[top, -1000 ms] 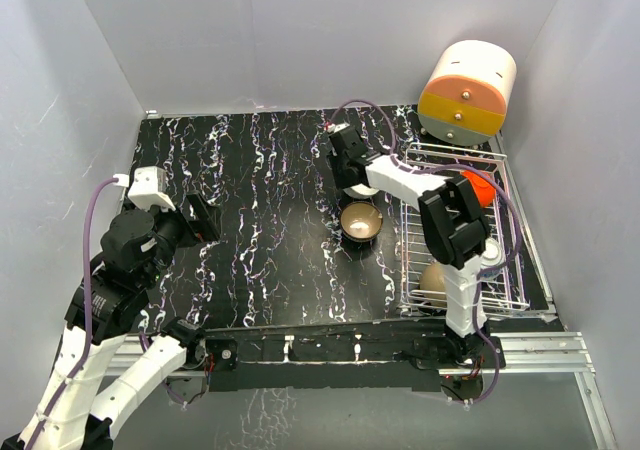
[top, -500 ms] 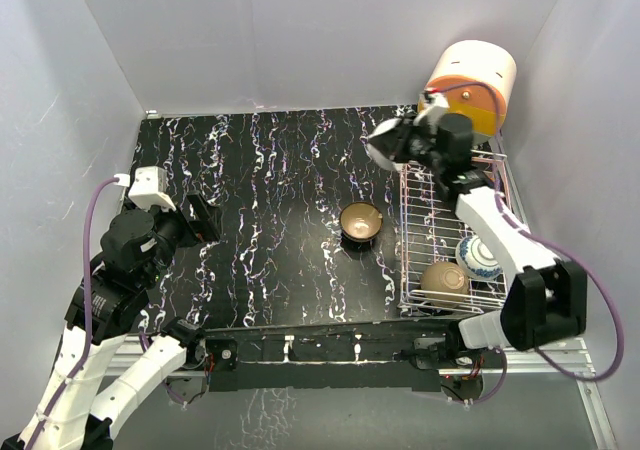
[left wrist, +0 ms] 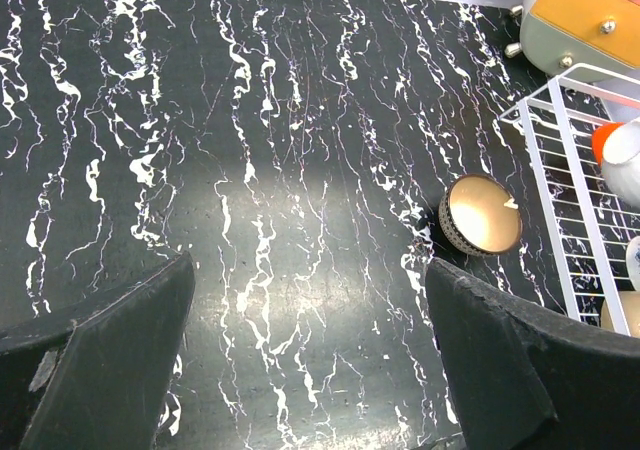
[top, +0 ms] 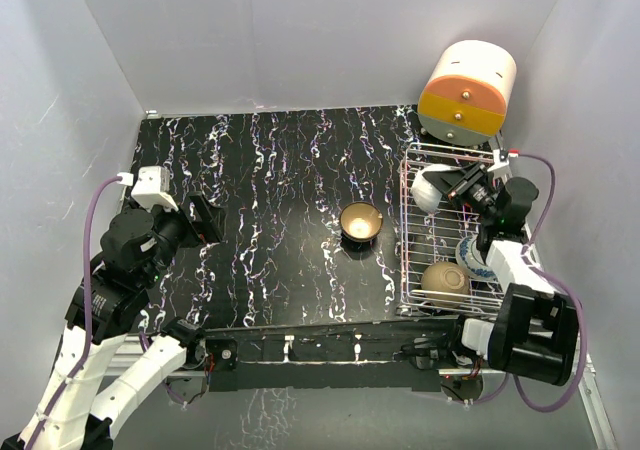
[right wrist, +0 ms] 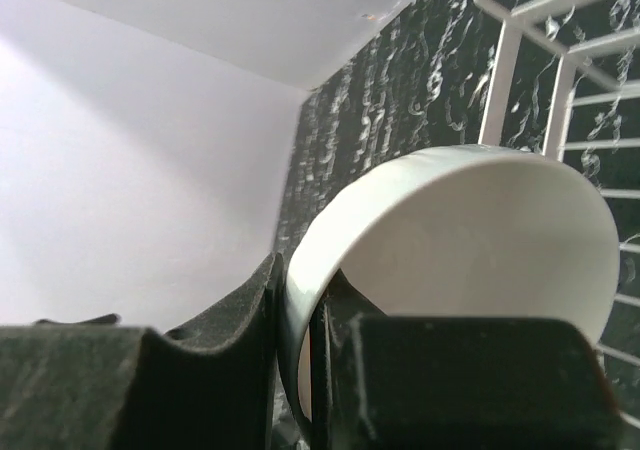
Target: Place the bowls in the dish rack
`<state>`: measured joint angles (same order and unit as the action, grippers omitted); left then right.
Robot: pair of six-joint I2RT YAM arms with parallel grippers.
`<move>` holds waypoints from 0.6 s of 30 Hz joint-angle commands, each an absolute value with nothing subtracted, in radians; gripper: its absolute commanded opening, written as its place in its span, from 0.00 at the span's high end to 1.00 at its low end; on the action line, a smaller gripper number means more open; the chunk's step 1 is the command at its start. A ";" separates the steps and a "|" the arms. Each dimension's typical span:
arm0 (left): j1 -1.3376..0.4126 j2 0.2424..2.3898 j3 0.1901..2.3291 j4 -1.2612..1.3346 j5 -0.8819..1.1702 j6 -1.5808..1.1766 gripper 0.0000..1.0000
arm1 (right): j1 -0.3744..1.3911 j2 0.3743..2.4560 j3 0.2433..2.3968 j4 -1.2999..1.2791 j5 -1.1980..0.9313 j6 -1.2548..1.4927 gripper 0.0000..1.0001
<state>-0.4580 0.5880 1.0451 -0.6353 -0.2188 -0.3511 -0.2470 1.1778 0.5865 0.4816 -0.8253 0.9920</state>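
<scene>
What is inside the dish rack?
A tan bowl and a blue-and-white bowl, partly hidden by the right arm. The right gripper holds a white bowl there, covering most of a red bowl.

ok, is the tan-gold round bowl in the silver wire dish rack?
No, that bowl stands on the black marbled table, outside the rack.
</scene>
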 commanded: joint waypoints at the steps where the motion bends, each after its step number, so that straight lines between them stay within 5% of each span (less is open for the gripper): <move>1: -0.461 0.586 1.048 -0.629 -0.197 -0.350 0.03 | -0.291 1.225 0.499 1.031 -0.980 1.343 0.92; 7: -0.460 0.580 1.055 -0.637 -0.203 -0.359 0.03 | -0.291 1.371 0.440 1.370 -0.977 1.552 0.92; 18: -0.460 0.595 1.064 -0.641 -0.212 -0.356 0.03 | -0.292 1.527 0.388 1.503 -0.937 1.615 0.90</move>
<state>-0.4580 0.5877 1.0451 -0.6369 -0.2127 -0.3595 -0.2897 1.4879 0.3973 1.3167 -0.9535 1.5555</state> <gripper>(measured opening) 0.970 0.151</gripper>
